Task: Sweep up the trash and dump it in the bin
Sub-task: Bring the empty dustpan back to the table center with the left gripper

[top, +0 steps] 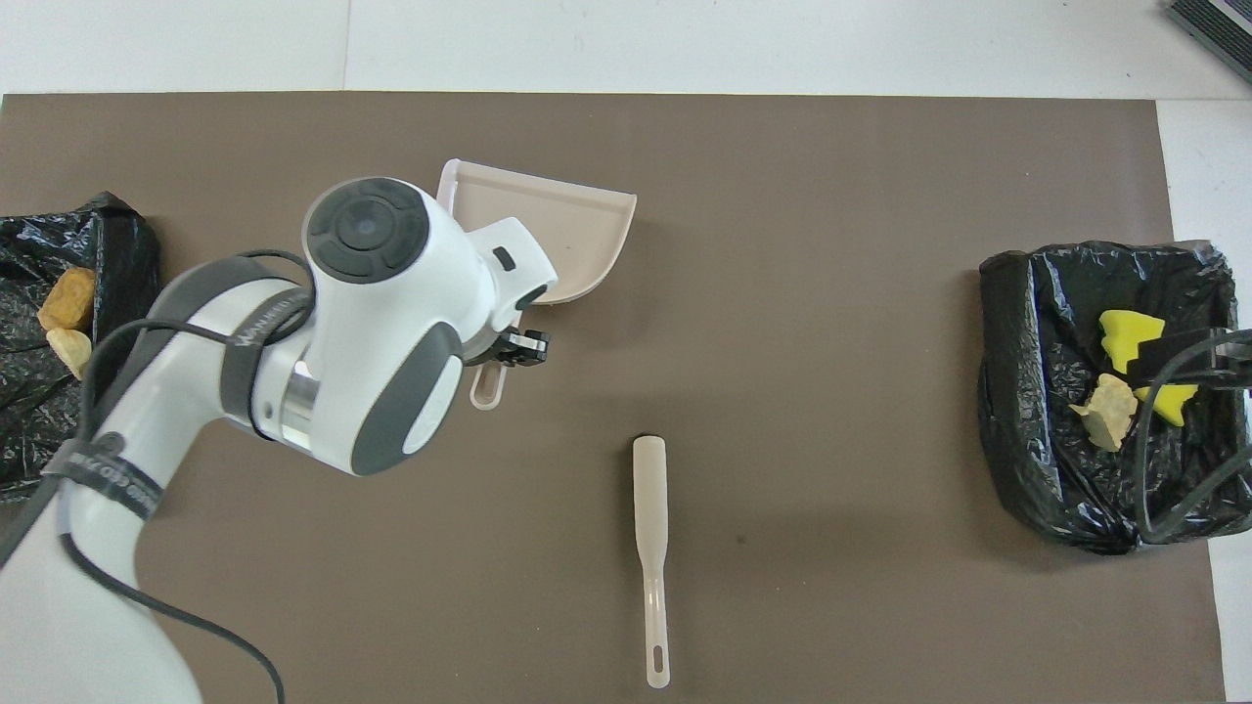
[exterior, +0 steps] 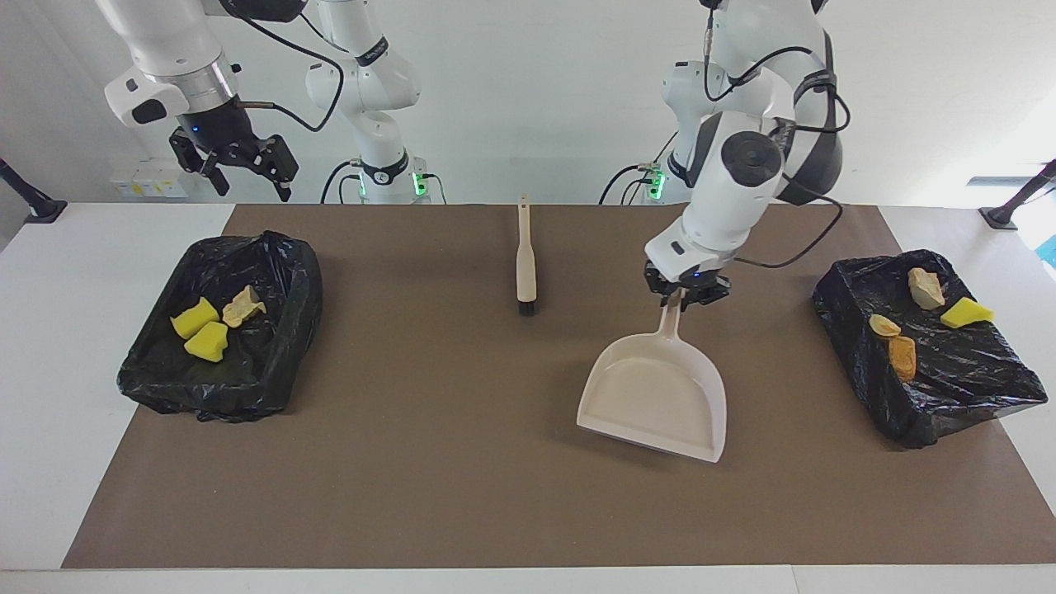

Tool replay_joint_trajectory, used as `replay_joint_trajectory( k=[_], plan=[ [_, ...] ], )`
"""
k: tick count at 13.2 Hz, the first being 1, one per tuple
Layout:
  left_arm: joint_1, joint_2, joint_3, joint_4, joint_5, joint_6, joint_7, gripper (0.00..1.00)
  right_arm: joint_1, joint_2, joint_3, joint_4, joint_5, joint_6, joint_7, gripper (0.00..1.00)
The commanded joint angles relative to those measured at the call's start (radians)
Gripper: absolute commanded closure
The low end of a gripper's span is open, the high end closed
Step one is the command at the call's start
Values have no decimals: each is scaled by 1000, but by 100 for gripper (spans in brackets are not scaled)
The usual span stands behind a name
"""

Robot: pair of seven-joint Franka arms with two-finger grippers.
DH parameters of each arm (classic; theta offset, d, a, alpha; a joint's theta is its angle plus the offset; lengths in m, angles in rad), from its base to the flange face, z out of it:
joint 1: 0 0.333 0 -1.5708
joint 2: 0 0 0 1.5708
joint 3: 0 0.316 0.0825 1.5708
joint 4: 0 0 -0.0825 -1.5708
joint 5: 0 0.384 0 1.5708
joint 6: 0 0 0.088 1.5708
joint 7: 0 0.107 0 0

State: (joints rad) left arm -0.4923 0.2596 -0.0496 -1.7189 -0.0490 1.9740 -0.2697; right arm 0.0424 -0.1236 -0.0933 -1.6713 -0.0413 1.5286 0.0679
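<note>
Trash (exterior: 205, 328) lies as small yellow and tan foam chunks in the black-lined bin (exterior: 272, 363) at the right arm's end; more tan, orange and yellow chunks (exterior: 901, 356) sit in the other bin (exterior: 866, 363). The beige dustpan (exterior: 656, 396) is held up off the table, handle toward the robots, mouth away. The left gripper (exterior: 681, 294) clamps that handle. The brush (exterior: 526, 262) lies lengthwise, bristles away from the robots. The right gripper (exterior: 247, 177) hangs open above its bin
</note>
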Motion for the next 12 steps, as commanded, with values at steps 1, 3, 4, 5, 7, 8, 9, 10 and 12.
replay_joint_trajectory(
  k=[1,3,4,5,7,8,9,10,12],
  plan=[
    [-100,61,22,5,-67,123,-132,100,-6,-28,-2,-39,9,4,-26,0],
    [-167,107,24,25,-123,199,-196,100,-6,-30,-3,-48,9,2,-34,0],
    [-204,140,24,42,-118,203,-236,100,-7,-33,-3,-54,9,5,-49,0],
    [-231,179,27,62,-117,207,-284,100,-10,-34,-3,-54,9,5,-59,0],
    [-236,191,25,70,-98,242,-351,100,-12,-36,-3,-58,9,5,-62,0],
    [-235,188,25,70,-97,253,-399,78,-12,-36,-3,-61,11,5,-62,0],
    [-226,178,27,70,-95,253,-413,33,-12,-36,-3,-61,11,4,-63,0],
    [-215,159,33,68,-97,234,-414,0,-12,-37,-3,-62,11,2,-63,0],
    [-192,115,45,64,-97,195,-411,0,-12,-37,-2,-71,14,5,-62,0]
  ],
)
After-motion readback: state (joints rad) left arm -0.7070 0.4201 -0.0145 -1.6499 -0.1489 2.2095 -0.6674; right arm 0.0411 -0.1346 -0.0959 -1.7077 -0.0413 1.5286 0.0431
